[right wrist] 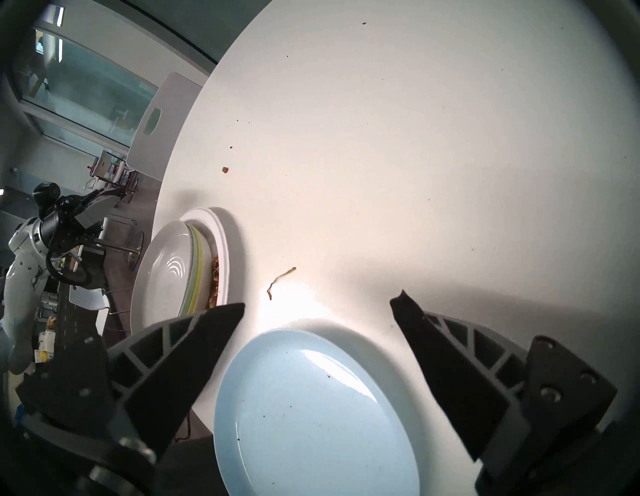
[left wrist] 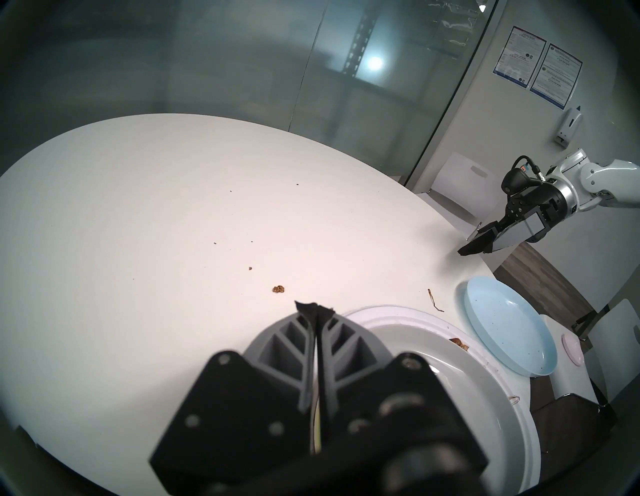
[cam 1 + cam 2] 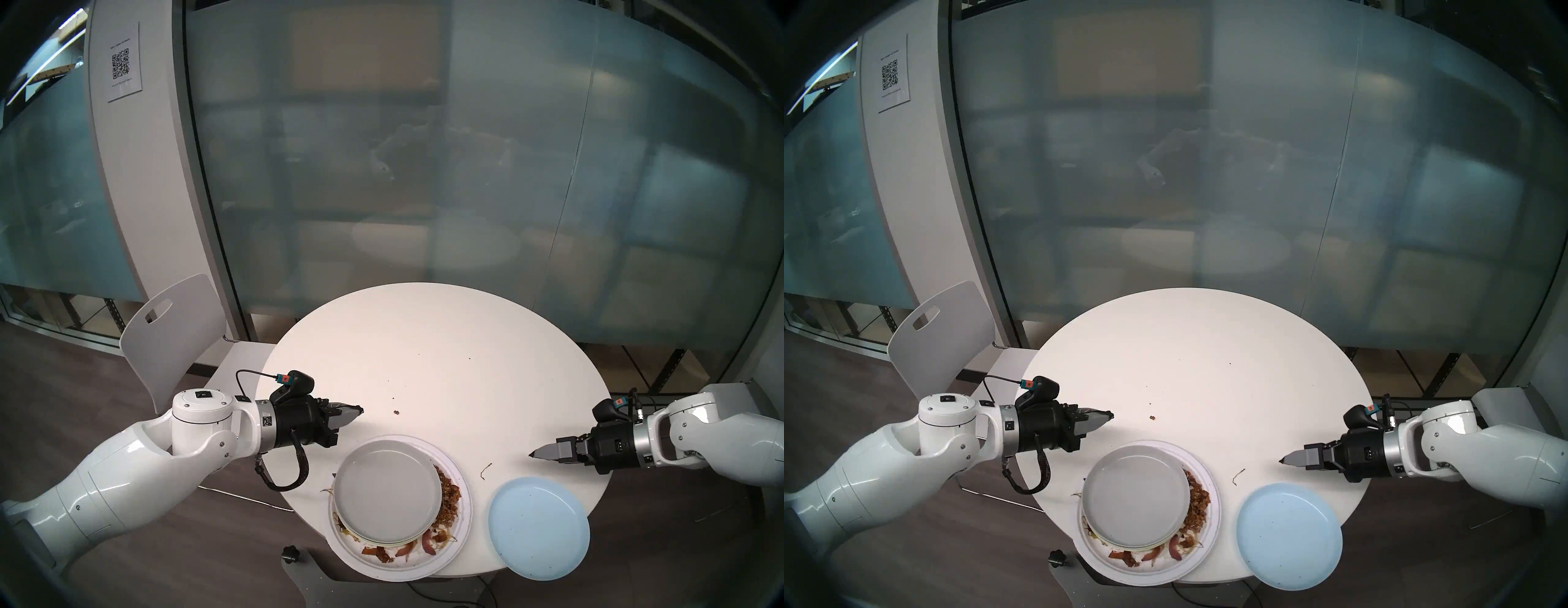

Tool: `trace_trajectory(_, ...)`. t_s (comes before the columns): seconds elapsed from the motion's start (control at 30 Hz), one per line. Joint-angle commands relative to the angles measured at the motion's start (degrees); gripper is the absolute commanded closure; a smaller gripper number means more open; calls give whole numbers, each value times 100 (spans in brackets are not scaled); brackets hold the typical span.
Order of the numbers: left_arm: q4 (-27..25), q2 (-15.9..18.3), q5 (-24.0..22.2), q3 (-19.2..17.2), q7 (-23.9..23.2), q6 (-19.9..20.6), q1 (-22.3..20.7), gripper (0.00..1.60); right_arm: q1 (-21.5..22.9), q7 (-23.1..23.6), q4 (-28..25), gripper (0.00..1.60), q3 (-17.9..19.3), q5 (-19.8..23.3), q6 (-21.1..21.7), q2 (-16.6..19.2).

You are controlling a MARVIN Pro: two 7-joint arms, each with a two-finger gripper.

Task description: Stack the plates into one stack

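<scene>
- The right gripper (image 1: 317, 304) stands wide open and empty, its two dark fingers spread to either side of the far rim of the light blue plate (image 1: 311, 408) in the wrist view; from the head camera it hangs above the table (image 3: 424, 339), just beyond that plate and not touching it.
- The left gripper (image 3: 359, 410) is closed on nothing, its tips pressed together, and hovers over the table just beside the far left edge of the stack (image 3: 388, 484).
- The light blue plate lies flat and alone at the near right of the table, its near edge overhanging the table's rim, close beside the stack but apart from it.
- The stack sits at the near edge: a grey plate (image 3: 386, 479) on top, thin yellow and green edges showing under it in the right wrist view, all resting off-centre on the large white paper plate (image 3: 462, 522) strewn with food scraps.
- Step in hand, as I judge it: fetching the last loose plate with the right arm.
- The next move calls for lowering the open jaws onto the plate's rim, one finger under the lip, which the overhang may ease, then closing, lifting and carrying it left onto the grey plate.
- A food strand (image 3: 485, 470) lies between plate and stack, clear of the grasp.
</scene>
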Motion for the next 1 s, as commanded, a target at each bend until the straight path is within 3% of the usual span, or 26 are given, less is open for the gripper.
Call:
trace_trajectory(0.0,-56,-2,-5,-40,-6,-20,-46,128,-202,158,26,0,194,-75,125,57)
trace_trajectory(0.97,-48,-2,-5,-29,-8,-18,-55,128,-800,509,227,0,752,-795,758,75)
